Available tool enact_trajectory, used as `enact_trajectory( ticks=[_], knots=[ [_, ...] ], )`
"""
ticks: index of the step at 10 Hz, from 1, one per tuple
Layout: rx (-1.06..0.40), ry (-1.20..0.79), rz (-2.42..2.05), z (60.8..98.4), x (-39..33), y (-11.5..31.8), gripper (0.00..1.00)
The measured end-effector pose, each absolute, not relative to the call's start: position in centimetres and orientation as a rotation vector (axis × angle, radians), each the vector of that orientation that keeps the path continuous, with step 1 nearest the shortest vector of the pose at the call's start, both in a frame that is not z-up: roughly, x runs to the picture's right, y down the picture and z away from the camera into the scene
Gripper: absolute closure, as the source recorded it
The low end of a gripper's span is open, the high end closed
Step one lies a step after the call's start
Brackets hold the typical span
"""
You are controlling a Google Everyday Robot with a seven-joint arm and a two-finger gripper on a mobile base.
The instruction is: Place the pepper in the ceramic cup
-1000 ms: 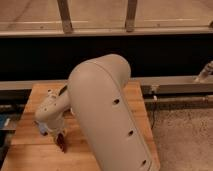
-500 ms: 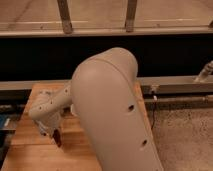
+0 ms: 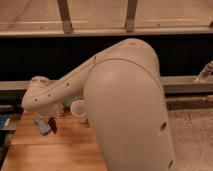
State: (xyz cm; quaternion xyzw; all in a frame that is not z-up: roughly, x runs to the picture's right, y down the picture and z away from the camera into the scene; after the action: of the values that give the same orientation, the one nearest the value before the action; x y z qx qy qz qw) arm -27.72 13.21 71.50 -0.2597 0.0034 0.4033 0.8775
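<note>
The gripper [image 3: 48,124] is seen hanging below the wrist at the far end of the pale arm [image 3: 125,100], over the wooden table [image 3: 60,150]. It is closed on the pepper [image 3: 52,126], which shows as a short dark red sliver at the gripper's tip and appears to be clear of the wood beneath it. The ceramic cup [image 3: 79,110] is found near the gripper, on the side toward the arm's large elbow casing and a little farther back on the table. Its whitish rim is left open between the forearm and the casing.

Compared with the earlier frames, the gripper has been lifted and drawn back from the front of the table, and the pepper has been carried up with it. From this it is judged that the pick is done and the carry toward the cup is under way. The forearm is also swung higher than half a second ago, and the cup, which could hardly be made out then, is now exposed beside the gripper.

The placing is not yet done, as the pepper is held apart from the cup, though higher than its rim. A short sideways move over the opening is likely needed before release.
</note>
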Motion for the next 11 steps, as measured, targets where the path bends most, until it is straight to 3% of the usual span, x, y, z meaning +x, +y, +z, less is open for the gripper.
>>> enact_trajectory(
  ticks=[4, 7, 11],
  knots=[
    [-0.477, -0.173, 0.935, 69.8, -22.6, 7.4, 1.0],
    [-0.478, -0.497, 0.95, 68.8, -18.2, 6.0, 1.0],
    [-0.412, -0.714, 0.958, 67.2, -14.9, 4.6, 1.0]
  ],
)
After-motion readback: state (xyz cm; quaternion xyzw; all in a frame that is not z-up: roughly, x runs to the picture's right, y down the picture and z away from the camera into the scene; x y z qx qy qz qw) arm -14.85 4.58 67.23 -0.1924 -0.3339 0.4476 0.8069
